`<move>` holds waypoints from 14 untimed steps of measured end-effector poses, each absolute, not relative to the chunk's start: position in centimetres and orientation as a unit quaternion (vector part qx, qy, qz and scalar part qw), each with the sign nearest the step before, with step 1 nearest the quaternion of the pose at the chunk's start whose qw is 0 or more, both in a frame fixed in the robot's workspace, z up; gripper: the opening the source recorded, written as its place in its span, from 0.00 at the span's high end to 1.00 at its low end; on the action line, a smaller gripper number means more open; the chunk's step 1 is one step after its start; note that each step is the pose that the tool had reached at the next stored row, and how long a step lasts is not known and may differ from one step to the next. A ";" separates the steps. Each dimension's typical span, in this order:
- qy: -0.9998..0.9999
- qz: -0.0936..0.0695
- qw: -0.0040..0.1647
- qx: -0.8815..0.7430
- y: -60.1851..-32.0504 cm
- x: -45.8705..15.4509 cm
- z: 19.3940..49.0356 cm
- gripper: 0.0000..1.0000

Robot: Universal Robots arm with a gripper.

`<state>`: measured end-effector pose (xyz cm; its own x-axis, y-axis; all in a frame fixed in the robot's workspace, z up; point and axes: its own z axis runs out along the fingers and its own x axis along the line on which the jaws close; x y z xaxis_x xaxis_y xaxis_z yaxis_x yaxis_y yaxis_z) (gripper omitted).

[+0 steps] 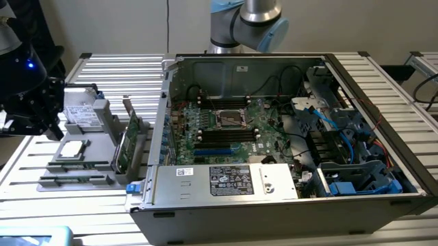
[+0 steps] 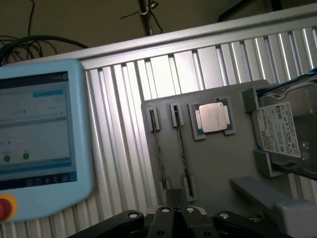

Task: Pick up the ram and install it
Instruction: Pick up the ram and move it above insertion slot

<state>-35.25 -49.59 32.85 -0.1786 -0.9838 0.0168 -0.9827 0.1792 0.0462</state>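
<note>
The black claw (image 2: 173, 212) is pressed together at the tips and pinches nothing. It hangs over one edge of the flat grey plastic holder tray (image 2: 213, 163), which lies on the ribbed aluminium counter (image 1: 102, 66).

The task's things are two long, narrow green ram sticks standing on edge in the tray's slots, parallel to each other, each caught in a small clip at both ends. One ram stick (image 2: 156, 144) lies nearer the tray's outer edge; the other ram stick (image 2: 181, 148) runs just beside it, toward the tray's middle. The claw tips line up with the gap between the sticks' nearest ends — they do not touch the tray there.

Next to the inner stick, in its own square recess of the tray, sits the square silver processor chip (image 2: 213, 118). Past it, at the tray's far side from the sticks, a silver hard drive with a white label (image 2: 280, 131) rests in a raised bracket. A tall green expansion card with a metal bracket (image 1: 126, 143) stands upright at the tray's side nearest the open grey computer case (image 1: 383, 102), where the green motherboard (image 1: 267, 123) lies exposed. Off the tray's stick side — on the counter — lies a pale blue touchscreen pendant (image 2: 39, 144).
</note>
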 end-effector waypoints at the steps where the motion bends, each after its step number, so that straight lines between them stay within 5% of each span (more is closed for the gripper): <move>1: -0.762 -0.011 0.020 0.647 -49.6 -35.3 32.9 0.89; 14: -0.718 -0.009 0.002 0.696 -49.6 -35.3 32.8 0.89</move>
<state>-35.26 -49.58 32.78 -0.0309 -0.9995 -0.0096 -0.9994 0.0308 0.0147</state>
